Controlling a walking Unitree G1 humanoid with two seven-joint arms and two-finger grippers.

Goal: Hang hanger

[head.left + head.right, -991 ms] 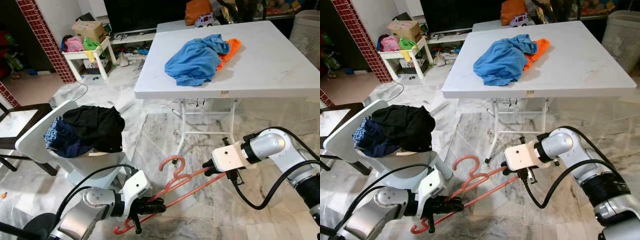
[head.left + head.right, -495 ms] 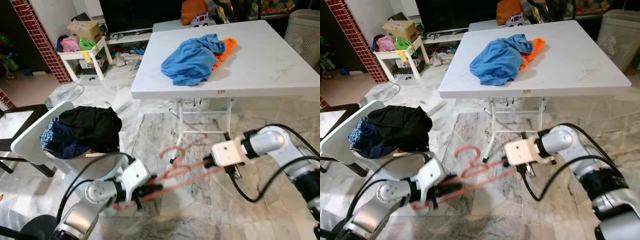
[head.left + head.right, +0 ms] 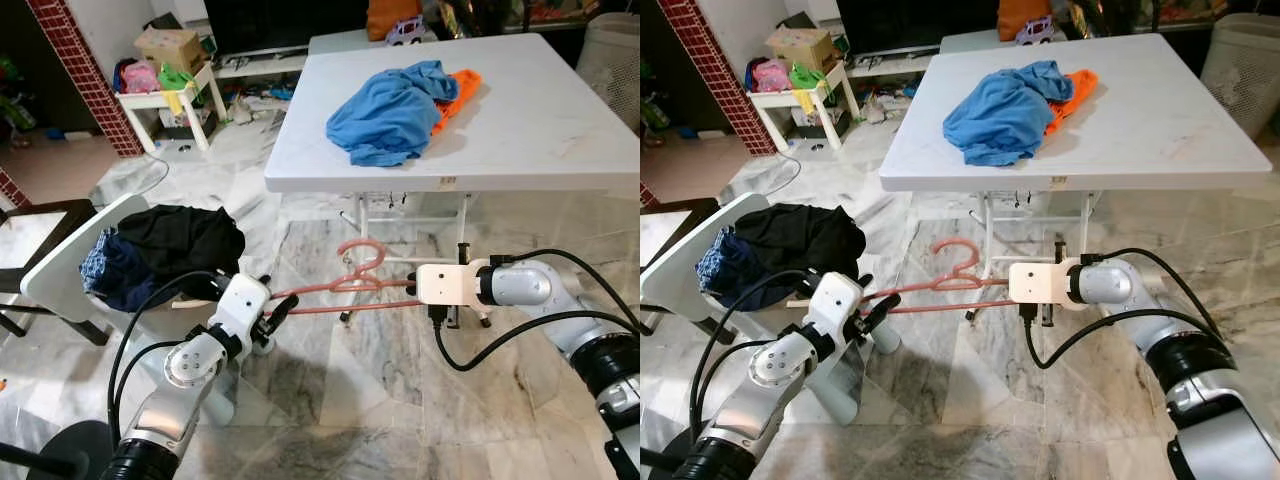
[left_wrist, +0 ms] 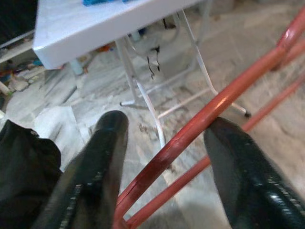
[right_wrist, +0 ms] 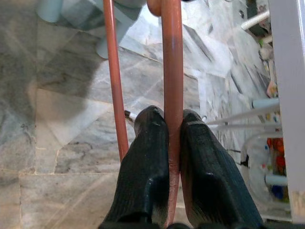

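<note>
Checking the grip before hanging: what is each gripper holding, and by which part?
The right gripper is shut on the pink hanger, clamping one bar at its end. The left gripper is open, fingers straddling the opposite end.

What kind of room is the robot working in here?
Probably a home living room: marble floor, a white folding table holding a blue shirt, and a cluttered small side table.

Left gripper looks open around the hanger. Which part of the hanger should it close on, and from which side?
Probably the upper bar of the hanger, at its left end, which passes between the open fingers of the left gripper. Come in from that end, along the bar; the right gripper already clamps the other end, so the hanger hangs level.
</note>
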